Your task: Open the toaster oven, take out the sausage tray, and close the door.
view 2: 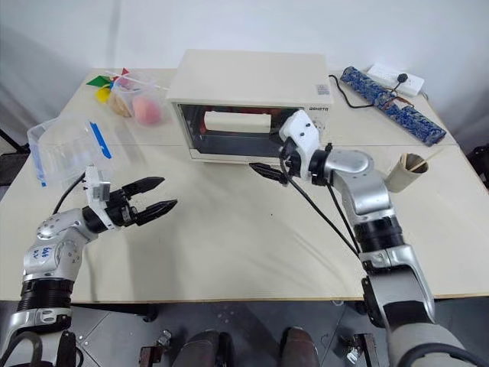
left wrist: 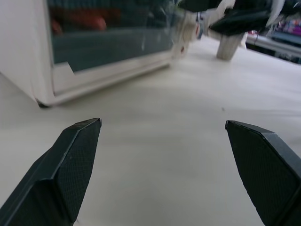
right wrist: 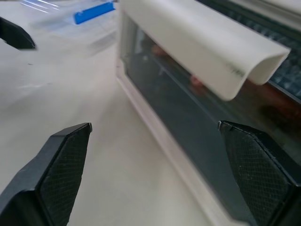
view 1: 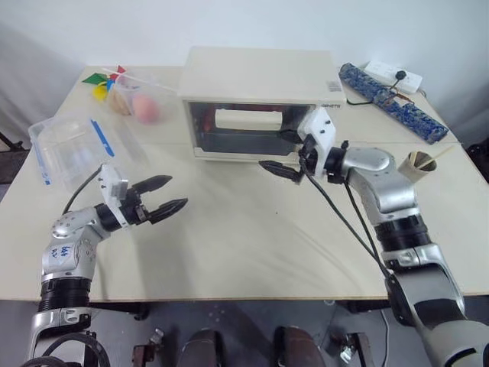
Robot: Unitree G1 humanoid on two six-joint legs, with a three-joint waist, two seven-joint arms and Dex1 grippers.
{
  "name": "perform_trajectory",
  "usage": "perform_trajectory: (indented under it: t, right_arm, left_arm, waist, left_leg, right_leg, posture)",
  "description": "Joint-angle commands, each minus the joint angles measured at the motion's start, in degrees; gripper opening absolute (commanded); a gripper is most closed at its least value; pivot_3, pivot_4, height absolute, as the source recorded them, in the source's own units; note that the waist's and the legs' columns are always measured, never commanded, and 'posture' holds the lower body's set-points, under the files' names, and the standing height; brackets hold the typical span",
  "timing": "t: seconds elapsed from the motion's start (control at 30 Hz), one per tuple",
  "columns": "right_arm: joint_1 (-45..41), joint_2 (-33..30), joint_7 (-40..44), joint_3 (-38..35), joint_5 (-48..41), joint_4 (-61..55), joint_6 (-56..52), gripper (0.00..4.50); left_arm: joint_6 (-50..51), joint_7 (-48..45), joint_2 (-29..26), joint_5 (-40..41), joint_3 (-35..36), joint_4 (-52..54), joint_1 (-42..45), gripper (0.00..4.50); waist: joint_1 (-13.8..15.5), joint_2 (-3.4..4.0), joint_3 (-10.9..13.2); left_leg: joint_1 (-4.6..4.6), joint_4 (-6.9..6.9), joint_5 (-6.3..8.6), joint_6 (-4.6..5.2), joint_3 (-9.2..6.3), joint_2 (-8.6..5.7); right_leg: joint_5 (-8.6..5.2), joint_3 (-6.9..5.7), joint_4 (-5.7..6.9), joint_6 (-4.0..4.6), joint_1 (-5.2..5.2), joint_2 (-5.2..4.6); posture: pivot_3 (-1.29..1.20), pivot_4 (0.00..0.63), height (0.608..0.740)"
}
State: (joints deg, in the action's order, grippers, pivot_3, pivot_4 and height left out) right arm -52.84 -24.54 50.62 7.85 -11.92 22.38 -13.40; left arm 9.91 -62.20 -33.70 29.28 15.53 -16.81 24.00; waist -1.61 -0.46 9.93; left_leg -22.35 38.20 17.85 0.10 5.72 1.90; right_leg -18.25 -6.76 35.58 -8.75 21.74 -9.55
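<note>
Here both pincers (view 1: 159,196) (view 1: 284,154) gape empty; clear box (view 1: 69,149) sits left of shut toaster oven (view 1: 260,84).

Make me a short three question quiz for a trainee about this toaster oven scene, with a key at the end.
1. True or false: the clear glass door of the cream-white boxy toaster oven is shut.
2. Which gripper is nearer the door's cream bar handle: A left, B right?
3. What state are both grippers' black fingers in?

Key: 1 true. 2 B. 3 open, holding nothing.
</note>
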Motion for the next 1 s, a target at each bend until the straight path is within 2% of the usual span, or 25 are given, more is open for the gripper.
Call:
perform_trajectory:
  t: [0.03,0.17,0.27,0.57,0.67,0.77,1.0]
  right_arm:
    - [-3.90,1.57,0.87,-1.31,0.34,3.09,4.93,4.50]
    - [-5.04,2.57,2.10,-2.17,-0.40,3.31,6.44,4.50]
    - [-3.98,2.62,4.36,-2.08,-1.86,-0.60,4.72,4.50]
    - [7.72,-1.64,10.05,1.05,-3.17,-20.04,-3.90,4.50]
    - [10.23,-2.60,10.13,1.72,-2.46,-22.90,-5.32,4.50]
    - [12.41,-3.57,9.60,2.73,-0.55,-23.68,-4.65,4.50]
    - [13.50,-3.15,7.97,3.00,-0.11,-25.09,-5.00,4.50]
  left_arm:
    - [-1.35,0.78,0.27,2.16,2.74,1.41,0.18,4.48]
    - [-0.76,1.30,0.17,2.65,3.30,2.28,-0.27,4.48]
    - [0.90,0.78,-0.62,3.50,3.60,3.03,-0.79,4.48]
    - [7.52,1.02,-5.55,2.94,2.93,1.97,2.42,4.48]
    - [8.74,1.92,-6.75,3.22,3.77,-0.09,4.92,4.48]
    - [9.93,-2.61,-8.91,5.28,4.66,-3.10,7.83,4.48]
    - [5.41,-9.36,-11.79,3.18,3.78,-14.60,16.28,2.39]
  waist:
    - [-0.26,0.00,0.00]
    - [-0.50,0.01,0.00]
    - [-0.55,0.01,0.01]
    - [-0.39,0.01,0.04]
    - [-0.20,-0.01,0.04]
    - [-0.18,-0.01,0.05]
    - [-0.13,-0.11,0.11]
  left_leg:
    - [0.00,-0.01,-0.01,-0.01,0.00,0.00]
    - [0.01,-0.05,-0.03,-0.06,-0.07,0.02]
    - [0.00,-0.05,-0.03,-0.06,-0.08,0.02]
    - [-0.02,-0.09,-0.02,-0.08,-0.12,0.02]
    - [-0.02,-0.06,-0.02,-0.08,-0.07,0.02]
    - [-0.02,-0.08,-0.02,-0.08,-0.07,0.02]
    - [-0.04,-0.09,-0.01,-0.10,0.01,0.02]
  right_leg:
    - [0.00,-0.01,0.00,0.00,0.00,0.00]
    - [0.00,-0.12,0.04,0.00,0.01,0.00]
    - [0.00,-0.13,0.04,0.00,0.01,0.00]
    - [0.00,-0.15,0.06,0.00,0.05,0.00]
    - [0.00,-0.13,0.04,0.00,0.05,0.00]
    - [0.00,-0.13,0.05,0.00,0.06,0.00]
    - [0.00,-0.15,0.06,0.00,0.14,0.00]
  posture:
    - [0.00,0.150,0.740]
    - [0.00,0.150,0.740]
    - [0.00,0.150,0.740]
    - [0.00,0.150,0.740]
    - [0.00,0.150,0.740]
    - [0.00,0.150,0.740]
    - [0.00,0.150,0.740]
